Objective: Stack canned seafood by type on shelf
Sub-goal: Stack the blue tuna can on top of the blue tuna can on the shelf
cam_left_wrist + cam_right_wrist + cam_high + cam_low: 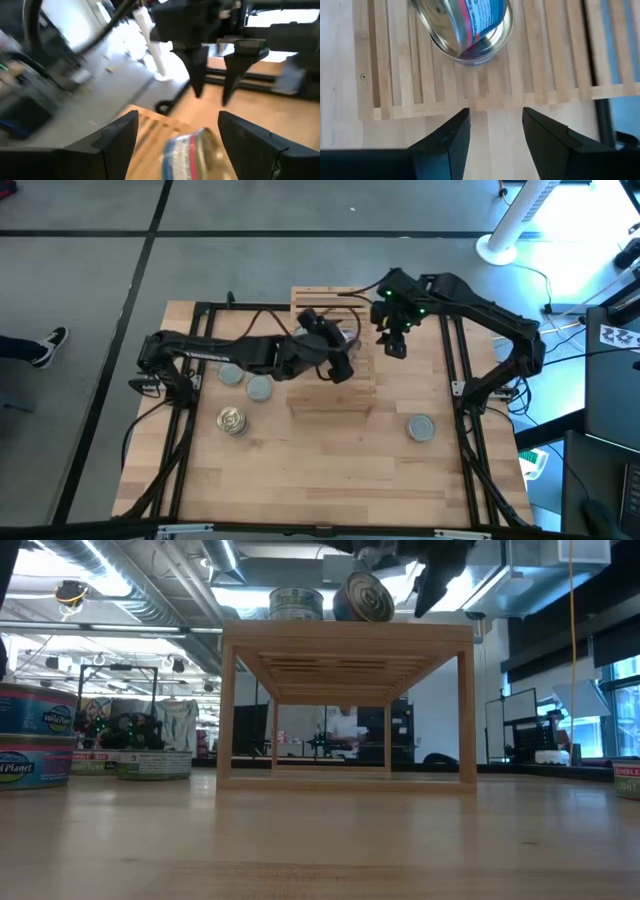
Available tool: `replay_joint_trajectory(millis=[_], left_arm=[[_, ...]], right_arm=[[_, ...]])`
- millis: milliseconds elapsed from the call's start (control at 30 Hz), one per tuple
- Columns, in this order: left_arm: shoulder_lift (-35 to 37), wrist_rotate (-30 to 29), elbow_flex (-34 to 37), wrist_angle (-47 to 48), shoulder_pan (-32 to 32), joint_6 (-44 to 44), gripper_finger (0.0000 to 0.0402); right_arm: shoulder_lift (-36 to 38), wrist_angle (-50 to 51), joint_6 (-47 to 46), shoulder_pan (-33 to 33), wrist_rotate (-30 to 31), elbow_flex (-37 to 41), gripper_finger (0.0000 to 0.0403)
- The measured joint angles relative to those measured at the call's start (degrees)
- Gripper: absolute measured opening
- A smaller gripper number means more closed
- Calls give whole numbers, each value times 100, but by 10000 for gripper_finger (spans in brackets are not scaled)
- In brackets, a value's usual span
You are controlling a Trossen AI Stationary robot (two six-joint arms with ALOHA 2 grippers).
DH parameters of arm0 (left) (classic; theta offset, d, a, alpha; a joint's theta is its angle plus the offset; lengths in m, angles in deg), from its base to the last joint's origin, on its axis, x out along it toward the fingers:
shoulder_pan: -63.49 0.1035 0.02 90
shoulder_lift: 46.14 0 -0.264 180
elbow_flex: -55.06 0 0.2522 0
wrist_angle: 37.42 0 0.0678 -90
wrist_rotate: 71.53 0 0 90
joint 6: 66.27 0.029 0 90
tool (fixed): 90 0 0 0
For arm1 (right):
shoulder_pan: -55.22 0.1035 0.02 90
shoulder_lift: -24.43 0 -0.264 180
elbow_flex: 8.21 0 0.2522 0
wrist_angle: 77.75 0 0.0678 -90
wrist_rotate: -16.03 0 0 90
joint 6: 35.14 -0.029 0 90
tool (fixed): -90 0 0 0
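On the slatted wooden shelf one tin lies flat. Beside it a second tin with a golden top stands tilted on top of another tin on the slats. My right gripper hangs open just above and beside the tilted tin, pointing steeply down. My left gripper is open over the shelf, with the blurred tin showing between its fingers. I see no touch.
Two grey-topped tins and a golden-topped one lie on the tabletop left of the shelf. Another grey-topped tin lies to the right, nearer the front. Black frame rails run along both sides.
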Motion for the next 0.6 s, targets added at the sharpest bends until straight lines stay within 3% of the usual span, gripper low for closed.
replay_joint_trajectory(millis=[200, 400, 600], left_arm=[[2, 1252, -683, 1247, 337, -1464, 272], [-33, 1963, -684, 1318, 647, -1380, 272], [-39, 2149, -683, 1657, 724, -1371, 272]], right_arm=[[227, -1, -2, 11, 42, -2, 182], [178, -312, -26, 13, -31, 104, 182], [141, -417, -12, 9, 311, 453, 182]])
